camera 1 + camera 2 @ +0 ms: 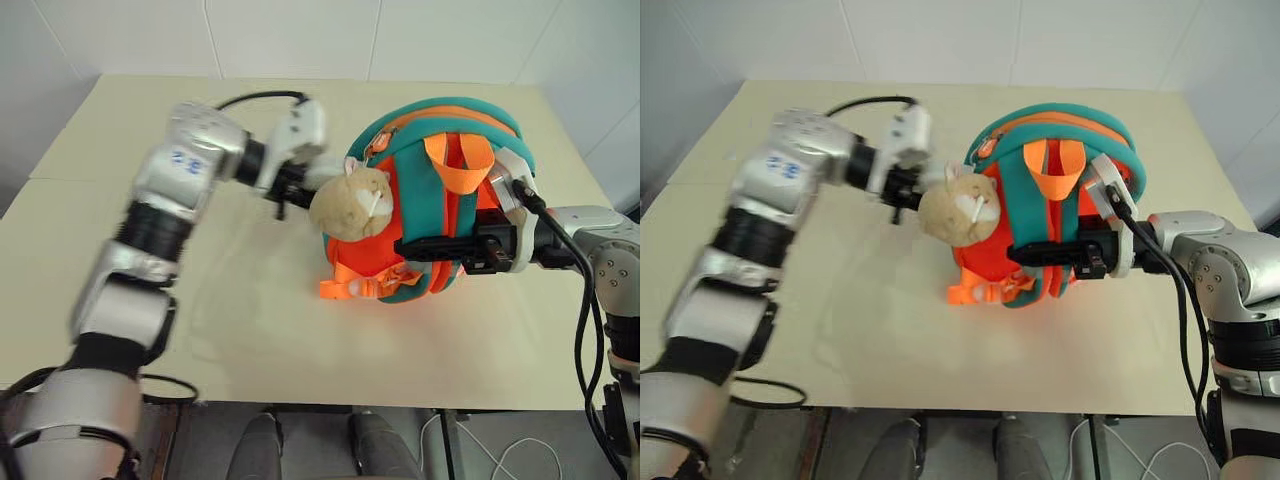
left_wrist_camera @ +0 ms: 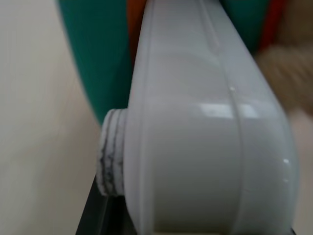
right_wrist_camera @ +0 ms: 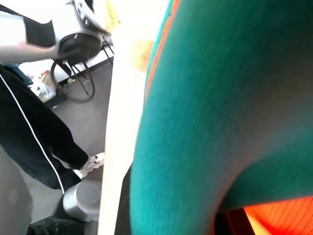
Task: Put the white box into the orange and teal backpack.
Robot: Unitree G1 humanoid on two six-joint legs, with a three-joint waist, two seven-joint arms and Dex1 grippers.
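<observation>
The left gripper [image 1: 285, 190] is closed on the white box [image 2: 205, 127], whose long axis runs forward along the gripper toward the orange and teal backpack [image 1: 430, 150]. The backpack lies just beside it, to the robot's right, with the tan plush animal [image 1: 350, 205] between them. The right gripper [image 1: 420, 248] is shut on a teal strap [image 3: 205, 122] at the backpack's front and holds the bag upright on the table [image 1: 250, 320]. I judge the left arm the one to insert. Count: one box, one backpack, one plush, two grippers.
</observation>
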